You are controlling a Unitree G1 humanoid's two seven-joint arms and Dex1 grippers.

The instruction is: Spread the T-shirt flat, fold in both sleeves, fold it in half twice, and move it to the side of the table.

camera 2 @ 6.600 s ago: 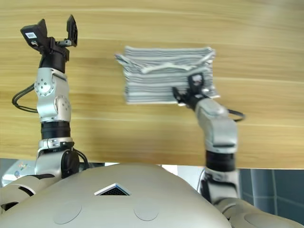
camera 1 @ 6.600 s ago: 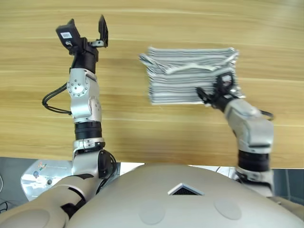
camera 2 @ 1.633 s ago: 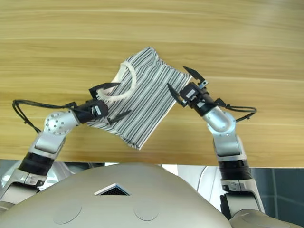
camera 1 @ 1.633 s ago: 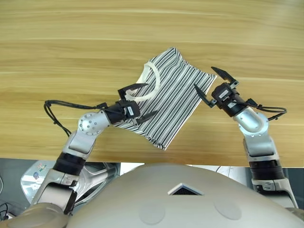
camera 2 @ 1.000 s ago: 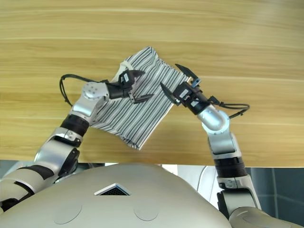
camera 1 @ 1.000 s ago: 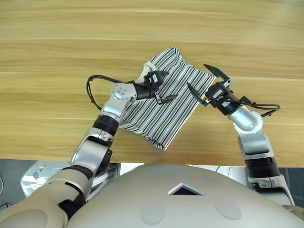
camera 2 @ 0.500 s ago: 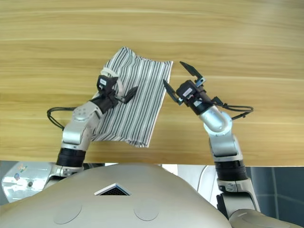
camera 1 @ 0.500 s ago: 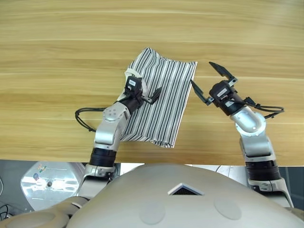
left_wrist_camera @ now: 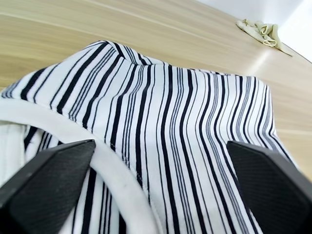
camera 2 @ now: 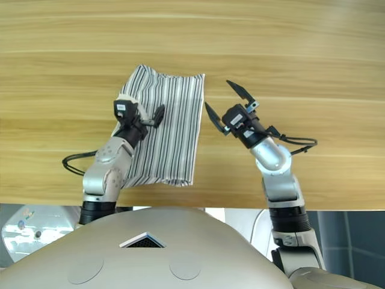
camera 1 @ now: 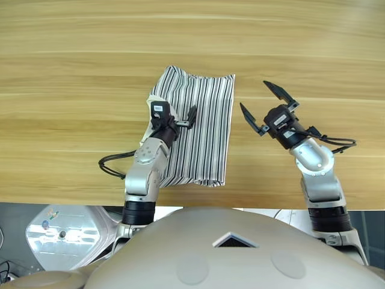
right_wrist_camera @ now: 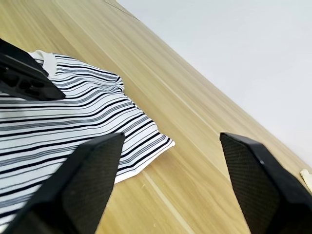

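The folded T-shirt [camera 1: 201, 126], white with black stripes, lies as a narrow rectangle near the table's front edge. Its white collar [left_wrist_camera: 73, 134] is on its left side. My left gripper [camera 1: 175, 117] sits open low over the shirt's left half, and the collar band runs between its fingers [left_wrist_camera: 46, 173]. My right gripper [camera 1: 264, 106] hovers open a little to the right of the shirt, apart from it, with nothing in it. In the right wrist view the shirt's corner [right_wrist_camera: 146, 144] lies between its wide-spread fingers [right_wrist_camera: 92, 180].
The wooden table [camera 1: 72, 72] stretches bare to the left, right and far side. Its front edge [camera 1: 252, 208] runs just below the shirt. A small crumpled beige cloth [left_wrist_camera: 263, 31] lies far off on the table.
The shirt has slid left and turned more upright under my left gripper, which drew left and nearer with it. The right gripper stays open and has shifted slightly left.
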